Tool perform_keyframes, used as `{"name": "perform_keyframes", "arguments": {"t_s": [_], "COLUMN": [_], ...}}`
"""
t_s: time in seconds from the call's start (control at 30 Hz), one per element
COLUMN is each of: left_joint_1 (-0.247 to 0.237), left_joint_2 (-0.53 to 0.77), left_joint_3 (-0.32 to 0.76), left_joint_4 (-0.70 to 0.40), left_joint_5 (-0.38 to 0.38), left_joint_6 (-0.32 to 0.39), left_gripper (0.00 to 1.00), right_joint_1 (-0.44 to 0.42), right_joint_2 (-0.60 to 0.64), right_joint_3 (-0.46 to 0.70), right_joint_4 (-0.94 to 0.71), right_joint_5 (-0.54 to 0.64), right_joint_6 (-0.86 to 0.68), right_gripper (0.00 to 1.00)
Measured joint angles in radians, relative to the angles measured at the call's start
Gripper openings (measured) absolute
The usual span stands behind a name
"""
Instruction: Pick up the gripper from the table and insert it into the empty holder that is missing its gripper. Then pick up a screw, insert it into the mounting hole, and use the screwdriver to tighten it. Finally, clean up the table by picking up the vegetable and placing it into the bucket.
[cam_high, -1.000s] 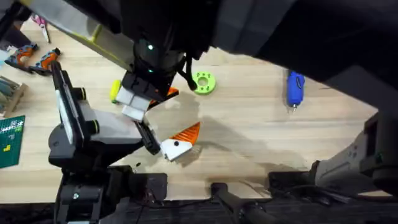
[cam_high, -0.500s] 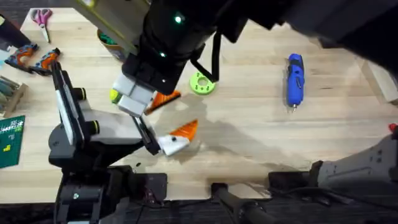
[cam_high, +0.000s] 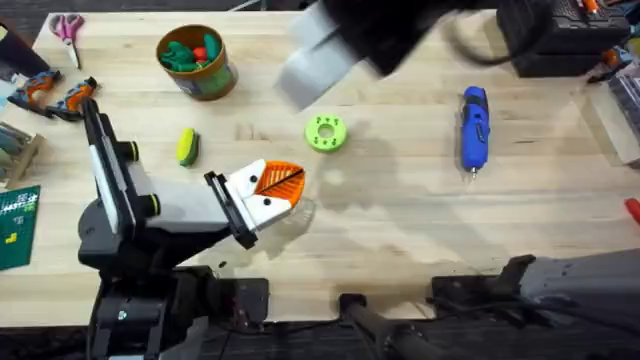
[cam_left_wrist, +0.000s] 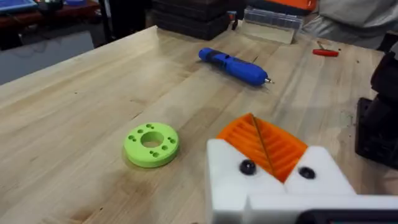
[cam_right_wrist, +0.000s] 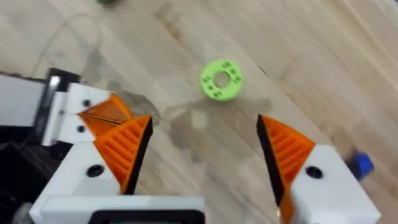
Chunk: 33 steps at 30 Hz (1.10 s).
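My left gripper (cam_high: 272, 184) hovers low over the table's front middle, its white finger mounts with orange ribbed pads (cam_left_wrist: 283, 152) pressed together on nothing. From the left wrist I see the blue screwdriver (cam_left_wrist: 233, 65) lying beyond it. My right gripper (cam_right_wrist: 204, 123) is raised high under the overhead camera as a blurred grey block (cam_high: 315, 58), open wide and looking down on the left gripper (cam_right_wrist: 104, 114). The yellow-green vegetable (cam_high: 187, 146) lies at the left, in front of the bucket (cam_high: 197, 62). The screwdriver (cam_high: 474, 128) lies at the right. The once-loose gripper, the holder and the screw are on my left gripper.
A flat green ring with holes (cam_high: 326, 132) (cam_left_wrist: 151, 144) (cam_right_wrist: 221, 79) lies mid-table just beyond the left gripper. Scissors (cam_high: 66, 26) and orange-handled pliers (cam_high: 55, 95) sit at the far left, with a black case (cam_high: 560, 35) at the back right.
The right arm has lifted away from above the left gripper toward the back right, uncovering the bucket and the vegetable. The left gripper has closed, and both its orange pads now show together.
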Motion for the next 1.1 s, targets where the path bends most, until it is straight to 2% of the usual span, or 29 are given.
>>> {"name": "perform_keyframes", "arguments": {"t_s": [0.17,0.4,0.5,0.73,0.77,0.83,0.9,0.97,1.1], "left_joint_1": [0.000,0.000,0.000,0.000,0.000,0.000,0.000,0.000,0.000], "left_joint_2": [0.000,0.000,0.000,0.000,0.000,0.000,0.000,0.000,0.000], "left_joint_3": [0.000,0.000,0.000,0.000,0.000,0.000,0.000,0.000,0.000], "left_joint_4": [0.000,0.000,0.000,0.000,0.000,0.000,0.000,0.000,0.000], "left_joint_5": [0.000,0.000,0.000,0.000,0.000,0.000,0.000,0.000,0.000], "left_joint_6": [0.000,0.000,0.000,0.000,0.003,0.004,0.001,0.000,0.000], "left_gripper": [0.005,0.005,0.004,0.004,0.339,0.676,0.939,0.982,0.985], "right_joint_1": [-0.160,-0.315,-0.357,-0.458,-0.520,-0.559,-0.597,-0.634,-0.706], "right_joint_2": [-0.047,-0.060,-0.096,-0.213,-0.232,-0.232,-0.232,-0.232,-0.232], "right_joint_3": [0.000,-0.031,-0.123,-0.425,-0.511,-0.549,-0.577,-0.598,-0.620], "right_joint_4": [-0.102,-0.166,-0.136,-0.020,0.013,0.036,0.056,0.068,0.073], "right_joint_5": [0.000,0.009,0.012,0.035,0.030,0.026,0.022,0.021,0.018], "right_joint_6": [0.053,0.137,0.180,0.272,0.289,0.297,0.299,0.300,0.295], "right_gripper": [0.994,0.994,0.994,0.994,0.994,0.994,0.994,0.994,0.994]}}
